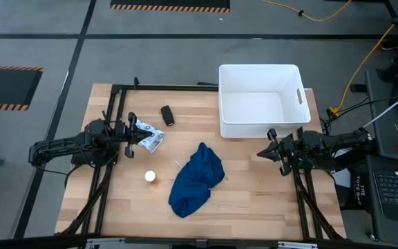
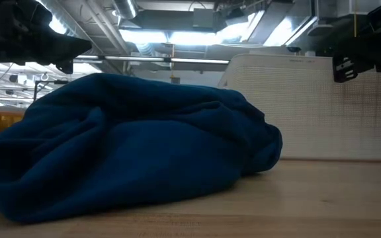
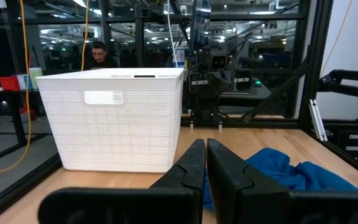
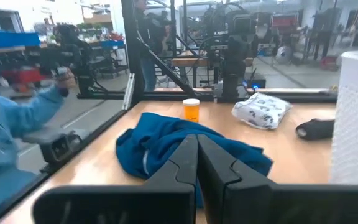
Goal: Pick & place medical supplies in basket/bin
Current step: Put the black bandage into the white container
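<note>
While both arms idle, left gripper (image 1: 131, 133) at nine o'clock and right gripper (image 1: 271, 149) at three o'clock clenched on nothing. Nothing yet placed: white tub (image 1: 260, 101) at one o'clock empty. Left on the desk (image 1: 254, 194): blue cloth (image 1: 195, 178) at centre, white packet (image 1: 150, 137) below left gripper, black cylinder (image 1: 167, 115), orange-white item (image 1: 150, 177). No obstruction noted.

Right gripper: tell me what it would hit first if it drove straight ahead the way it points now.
Probably the dark-blue cloth. The right gripper, shut, points across the table at it, with nothing in between in the right wrist view. It may ride above the cloth; height is unclear.
</note>
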Robot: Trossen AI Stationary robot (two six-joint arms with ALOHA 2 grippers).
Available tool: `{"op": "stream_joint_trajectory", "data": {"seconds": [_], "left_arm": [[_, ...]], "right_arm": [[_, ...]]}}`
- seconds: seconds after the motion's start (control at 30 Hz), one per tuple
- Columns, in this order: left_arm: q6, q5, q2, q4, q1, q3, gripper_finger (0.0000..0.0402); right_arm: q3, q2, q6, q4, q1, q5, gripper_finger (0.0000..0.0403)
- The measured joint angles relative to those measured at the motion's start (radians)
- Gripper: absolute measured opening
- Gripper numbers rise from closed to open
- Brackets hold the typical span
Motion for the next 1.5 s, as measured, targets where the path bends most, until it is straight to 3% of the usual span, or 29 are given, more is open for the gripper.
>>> {"op": "stream_joint_trajectory", "data": {"seconds": [0.2, 0.43, 0.6, 0.8, 1.1, 1.27, 1.5], "left_arm": [[0.0, 0.0, 0.0, 0.0, 0.0, 0.0, 0.0008], [0.054, -0.009, 0.0, 0.002, 0.0, 0.0, 0.0009], [0.09, -0.094, 0.0, 0.024, 0.0, 0.001, 0.0002], [0.078, -0.072, 0.025, -0.007, 0.0, 0.038, 0.0003], [0.079, -0.126, 0.188, -0.023, 0.0, 0.141, 0.0003], [0.063, -0.126, 0.322, -0.137, 0.0, 0.254, 0.0003], [0.058, -0.126, 0.465, -0.197, 0.0, 0.362, 0.0003]], "right_arm": [[0.0, 0.0, -0.145, 0.0, 0.0, 0.002, 0.0008], [0.0, 0.0, -0.127, 0.022, 0.0, 0.004, 0.0008], [0.0, 0.0, -0.079, 0.078, 0.0, 0.031, 0.0007], [0.037, 0.036, -0.105, 0.084, 0.0, 0.056, 0.0002], [0.187, 0.267, -0.099, 0.106, 0.0, 0.058, 0.0002], [0.295, 0.436, -0.089, 0.109, 0.0, 0.125, 0.0002], [0.437, 0.641, -0.104, 0.102, 0.002, 0.129, 0.0002]]}}
